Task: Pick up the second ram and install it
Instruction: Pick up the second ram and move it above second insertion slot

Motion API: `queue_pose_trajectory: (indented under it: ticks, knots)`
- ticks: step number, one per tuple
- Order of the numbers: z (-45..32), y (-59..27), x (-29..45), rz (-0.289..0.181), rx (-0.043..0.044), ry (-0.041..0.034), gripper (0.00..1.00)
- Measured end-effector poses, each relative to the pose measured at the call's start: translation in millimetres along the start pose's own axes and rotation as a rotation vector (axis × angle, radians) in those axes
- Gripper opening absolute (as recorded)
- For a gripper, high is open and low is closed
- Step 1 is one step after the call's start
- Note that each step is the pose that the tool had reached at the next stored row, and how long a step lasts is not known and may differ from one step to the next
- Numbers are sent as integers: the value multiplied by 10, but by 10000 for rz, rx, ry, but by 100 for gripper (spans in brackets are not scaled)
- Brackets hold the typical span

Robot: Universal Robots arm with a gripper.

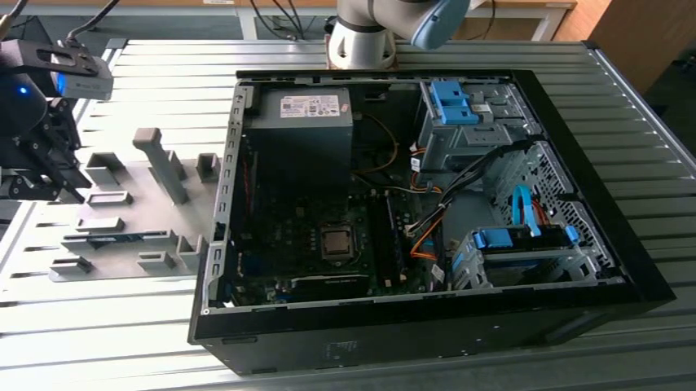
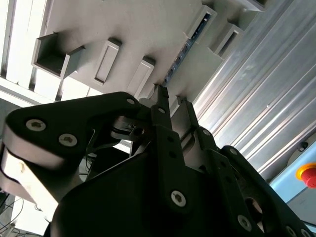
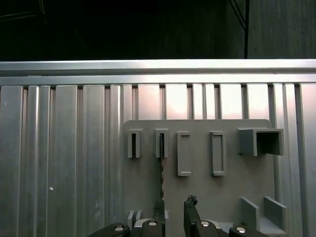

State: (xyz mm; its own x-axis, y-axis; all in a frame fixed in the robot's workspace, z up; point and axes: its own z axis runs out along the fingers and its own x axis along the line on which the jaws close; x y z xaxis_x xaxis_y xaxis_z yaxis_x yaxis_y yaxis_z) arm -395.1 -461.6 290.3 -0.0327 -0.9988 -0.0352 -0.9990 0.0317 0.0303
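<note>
- Table [image 1: 435, 57]: ribbed aluminium surface that carries all the parts listed below.
- Computer case [image 1: 609, 244]: open tower lying on its side, with the motherboard [image 1: 315, 244] exposed. It lies toward the exterior view's right of the fixture plate.
- Fixture plate [image 3: 197, 190]: grey plate with raised slotted blocks, flat on the table just beside the case.
- Gripper [image 3: 175, 205]: positioned over the fixture plate, well apart from the case. Its two fingers are parted and nothing lies between them.
- Second ram [image 3: 161, 168]: thin blue stick standing on edge in the slotted blocks of the plate. In the exterior view it shows as a blue strip [image 1: 114, 238]. In both wrist views it appears edge-on and lines up with one fingertip [image 3: 158, 212], not with the gap.
- Step in hand (judgement): approach for pick-up. The stick is seated in its fixture and ungrasped; installation has not begun.
- Requirement (judgement): a sound grasp calls for the stick to sit centred between the fingers, so a small sideways correction is needed before closing. Contact from the aligned fingertip could tilt the stick in its blocks.
</note>
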Motion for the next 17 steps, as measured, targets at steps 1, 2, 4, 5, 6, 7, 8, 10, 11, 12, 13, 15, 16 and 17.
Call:
queue_pose_trajectory:
  ticks: [1, 2, 4, 5, 6, 7, 8, 10, 11, 12, 13, 15, 16, 17]
  knots:
    - [0, 0, 0, 0, -1, 1, 30]
    - [0, 0, 0, 0, 0, 1, 30]
    - [5, 0, 1, -1, 5, -1, 30]
    - [15, 0, 2, -3, 16, -2, 30]
    - [26, 2, 3, -3, 28, -2, 30]
    - [36, 3, 3, -3, 36, -1, 30]
    - [49, 4, 4, -2, 41, -2, 30]
    - [81, 4, 7, -3, 52, -2, 30]
    - [88, 5, 8, -3, 55, -2, 30]
    - [90, 5, 9, -2, 57, -1, 30]
    - [90, 5, 9, -2, 56, -1, 31]
    - [90, 4, 9, -3, 56, -1, 31]
    - [93, 4, 9, -3, 60, -2, 37]
    - [103, 4, 10, -3, 64, -5, 37]
